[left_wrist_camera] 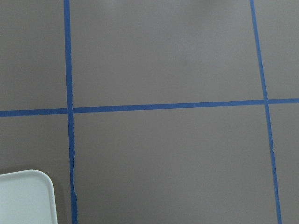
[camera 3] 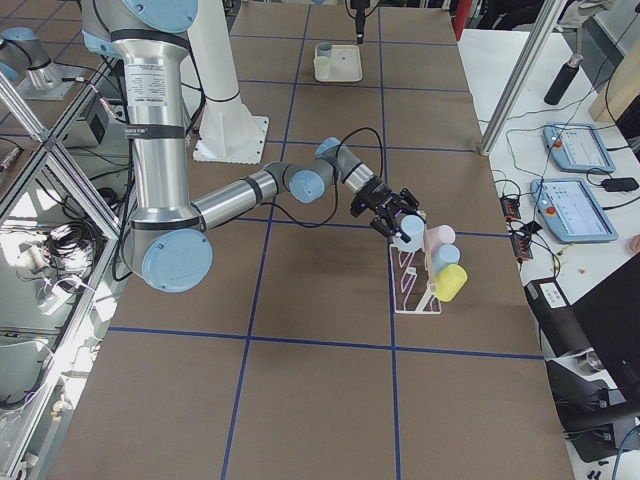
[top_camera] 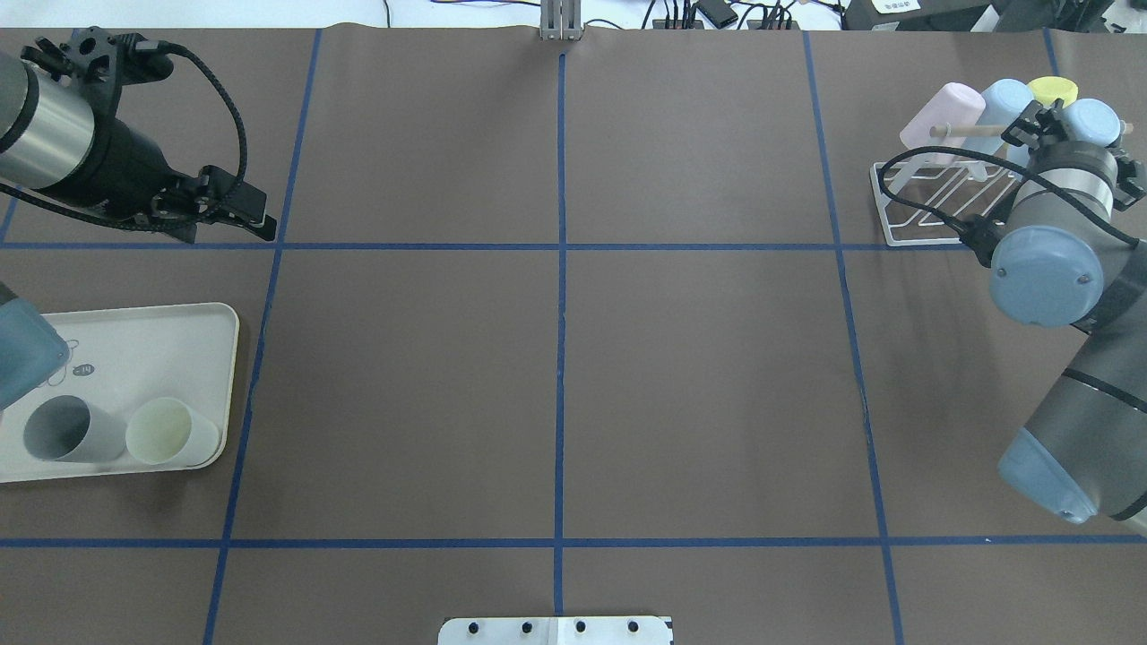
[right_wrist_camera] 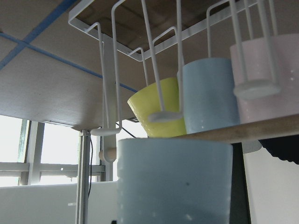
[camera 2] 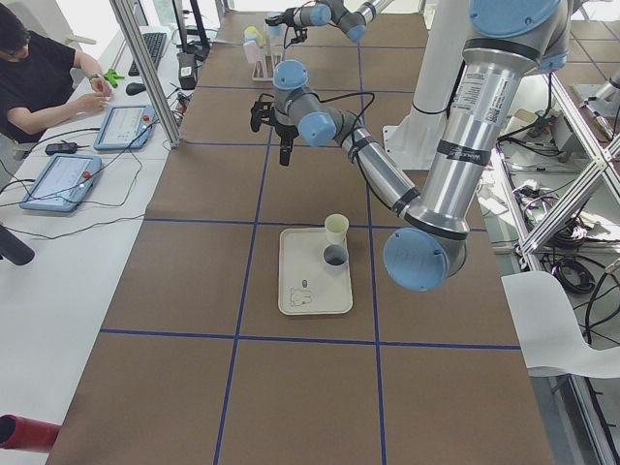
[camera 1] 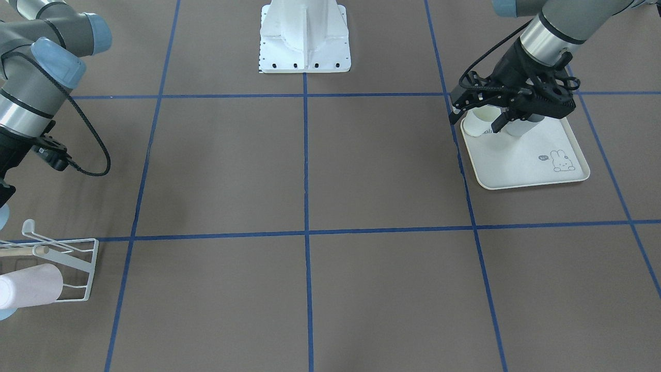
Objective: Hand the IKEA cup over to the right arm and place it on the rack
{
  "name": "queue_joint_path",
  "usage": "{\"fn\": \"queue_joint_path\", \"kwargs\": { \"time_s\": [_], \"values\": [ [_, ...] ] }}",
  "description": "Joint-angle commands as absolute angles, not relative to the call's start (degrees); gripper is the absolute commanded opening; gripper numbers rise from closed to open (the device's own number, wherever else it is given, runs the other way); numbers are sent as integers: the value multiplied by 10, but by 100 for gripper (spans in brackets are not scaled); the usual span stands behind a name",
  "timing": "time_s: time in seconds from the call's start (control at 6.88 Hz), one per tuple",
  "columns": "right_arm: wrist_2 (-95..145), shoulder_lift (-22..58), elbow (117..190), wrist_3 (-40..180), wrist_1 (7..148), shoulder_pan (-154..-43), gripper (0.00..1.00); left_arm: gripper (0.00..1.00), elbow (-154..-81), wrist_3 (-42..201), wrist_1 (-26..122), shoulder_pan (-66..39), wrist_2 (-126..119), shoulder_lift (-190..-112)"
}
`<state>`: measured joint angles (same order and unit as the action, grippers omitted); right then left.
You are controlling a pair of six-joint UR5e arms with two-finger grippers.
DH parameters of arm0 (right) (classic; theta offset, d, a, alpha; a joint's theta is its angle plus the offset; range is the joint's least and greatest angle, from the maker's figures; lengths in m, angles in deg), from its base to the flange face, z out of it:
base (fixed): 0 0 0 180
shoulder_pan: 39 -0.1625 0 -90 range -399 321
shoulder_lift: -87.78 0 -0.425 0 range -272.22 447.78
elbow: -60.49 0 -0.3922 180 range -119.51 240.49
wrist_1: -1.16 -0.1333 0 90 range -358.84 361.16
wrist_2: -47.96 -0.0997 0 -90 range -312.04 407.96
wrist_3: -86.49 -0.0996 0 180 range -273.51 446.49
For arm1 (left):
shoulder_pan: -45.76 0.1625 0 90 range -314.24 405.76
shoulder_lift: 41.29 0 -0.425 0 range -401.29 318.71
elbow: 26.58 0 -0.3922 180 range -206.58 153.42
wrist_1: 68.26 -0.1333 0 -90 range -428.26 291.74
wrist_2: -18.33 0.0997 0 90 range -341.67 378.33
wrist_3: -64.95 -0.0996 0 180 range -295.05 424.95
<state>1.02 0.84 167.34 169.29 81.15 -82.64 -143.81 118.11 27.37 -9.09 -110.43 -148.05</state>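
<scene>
A light blue IKEA cup [right_wrist_camera: 175, 182] fills the bottom of the right wrist view. My right gripper [camera 3: 398, 222] is shut on it at the white wire rack [top_camera: 932, 228], beside a free prong [right_wrist_camera: 105, 132]. Its fingers are hidden behind the cup. A pink cup [top_camera: 941, 112], another light blue cup [top_camera: 1004, 98] and a yellow cup [top_camera: 1053, 90] hang on the rack by the wooden rod [right_wrist_camera: 243, 130]. My left gripper [top_camera: 260, 224] hangs open and empty above the table, beyond the tray [top_camera: 116, 349]. On the tray stand a grey cup [top_camera: 63, 430] and a cream cup [top_camera: 170, 432].
The cream tray with the rabbit print [camera 1: 542, 165] lies on my left side, its corner [left_wrist_camera: 23, 196] showing in the left wrist view. The robot's white base [camera 1: 304, 36] stands at the table's middle edge. A person [camera 2: 48, 77] sits at a side desk with tablets.
</scene>
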Motion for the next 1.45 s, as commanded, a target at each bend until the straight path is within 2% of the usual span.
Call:
{"fn": "queue_joint_path", "kwargs": {
  "time_s": [0.0,0.73,0.87,1.31],
  "values": [
    [10,13,1661,1695,811,-826,25,100,-1438,1181,274,-91,-1104,-1480],
    [9,31,1631,1697,811,-823,30,100,-1436,1181,275,-90,-1104,-1480],
    [9,31,1627,1697,811,-823,34,100,-1436,1181,275,-90,-1104,-1480],
    [9,31,1623,1698,811,-823,71,100,-1436,1185,275,-90,-1104,-1480]
  ]
}}
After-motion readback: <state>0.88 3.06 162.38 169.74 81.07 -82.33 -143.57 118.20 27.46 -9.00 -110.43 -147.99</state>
